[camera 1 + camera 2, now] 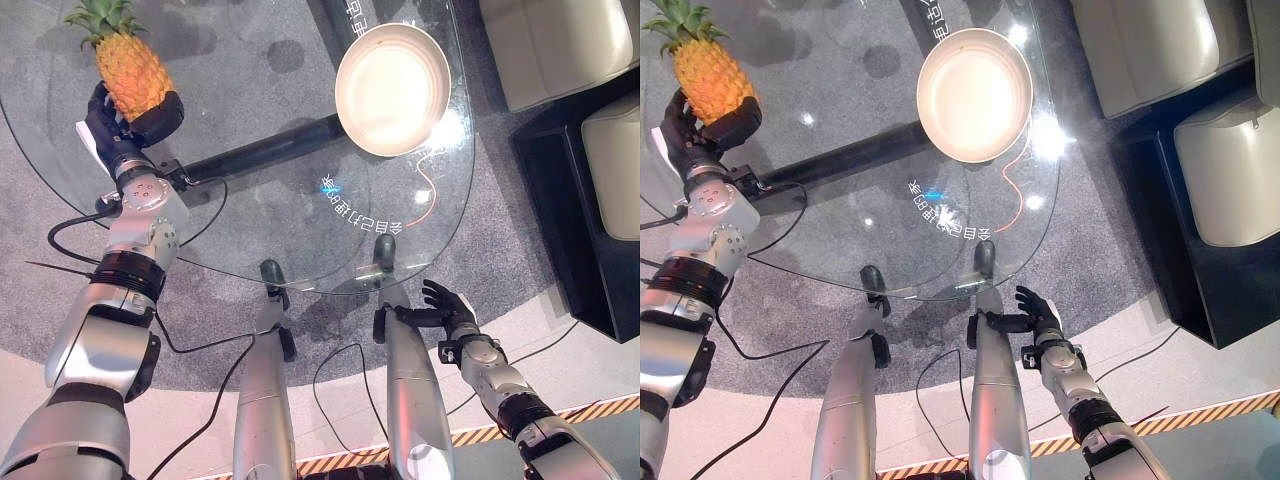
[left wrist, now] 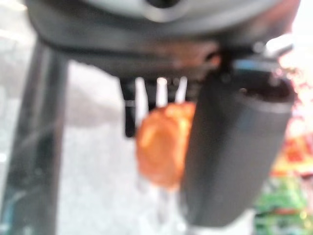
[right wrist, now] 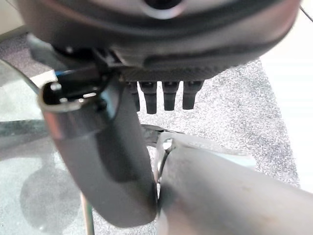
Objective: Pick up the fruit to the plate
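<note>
The robot's left hand (image 1: 125, 125) is gripping a pineapple (image 1: 130, 72) at the far left of the glass bench (image 1: 250, 200), its dark fingers and thumb curling round the lower part of the fruit while the green crown is pointing away from the robot. The left wrist view is showing the orange body sitting between the thumb and the row of fingers. A cream plate (image 1: 392, 88) is lying empty on the bench's right side, well apart from the fruit. The right hand (image 1: 447, 307) is hanging below the bench's near edge, fingers relaxed and spread, holding nothing. The pineapple is looking stiff, knobbly and probably fairly heavy for its size, with the crown making it top-heavy; the rough skin is likely giving good friction. A hold round the thick middle of the body, rather than the leaves, is appearing the steadier choice for carrying it across to the plate.
</note>
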